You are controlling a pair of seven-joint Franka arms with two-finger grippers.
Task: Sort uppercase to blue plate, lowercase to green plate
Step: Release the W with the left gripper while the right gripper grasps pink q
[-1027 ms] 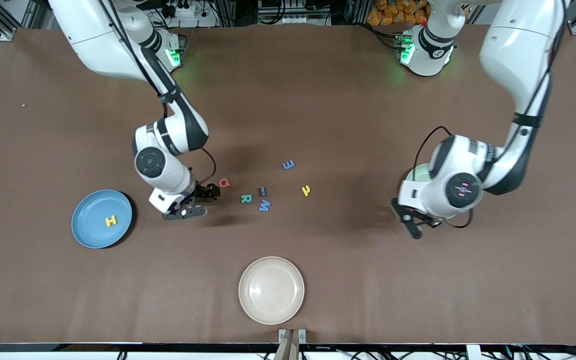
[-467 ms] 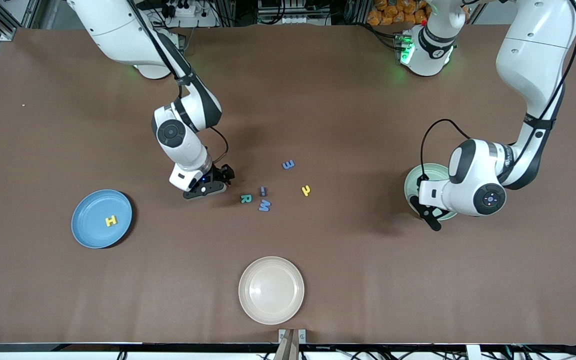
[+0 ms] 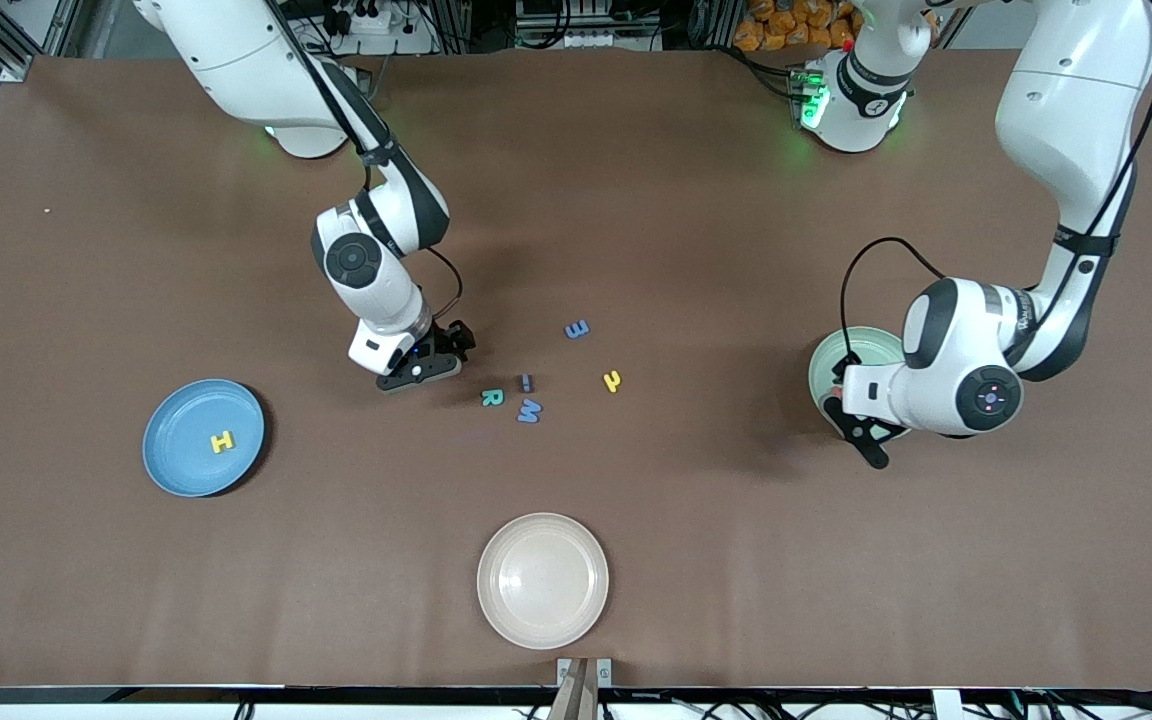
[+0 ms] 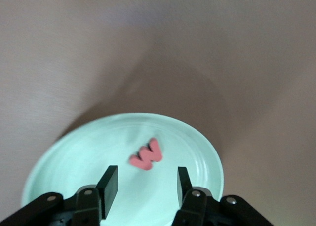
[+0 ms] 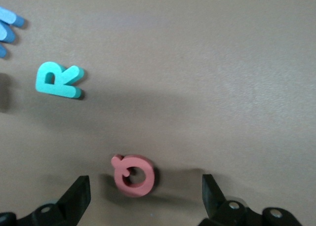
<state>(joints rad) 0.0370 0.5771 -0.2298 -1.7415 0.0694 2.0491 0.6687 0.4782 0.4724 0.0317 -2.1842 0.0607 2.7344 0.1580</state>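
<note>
Right tool (image 3: 441,350) is hanging low over the counter (image 3: 696,200), fingers (image 5: 74,199) standing wide apart and holding nothing. In the right wrist view the red Q (image 5: 134,174) is lying flat on the counter between those fingers, not touching either one. In the front view the Q is hidden under this tool.

Left tool (image 4: 145,186) is hovering over the green plate (image 3: 826,365), at the left arm's end of the counter. Its fingers (image 4: 107,184) are standing partly apart and are gripping nothing. The red m-like letter (image 4: 146,155) is lying on the plate just clear of the fingertips.

Loose letters in mid-counter: the teal R (image 3: 492,397) is sitting at about 4 o'clock from the right tool. The dark i-like letter (image 3: 526,382) is sitting at about 2 o'clock from the R. The blue M (image 3: 529,410) is lying just beside the i, at its 6 o'clock. The blue E-like letter (image 3: 577,328) is lying at about 1 o'clock from the i. The yellow hooked letter (image 3: 612,380) is sitting at about 3 o'clock from the i, well apart.

The blue plate (image 3: 186,470) is resting toward the right arm's end, with the yellow H (image 3: 223,441) lying in it. The beige plate (image 3: 543,625) is sitting at 6 o'clock from the letter cluster, nearest the front camera.
</note>
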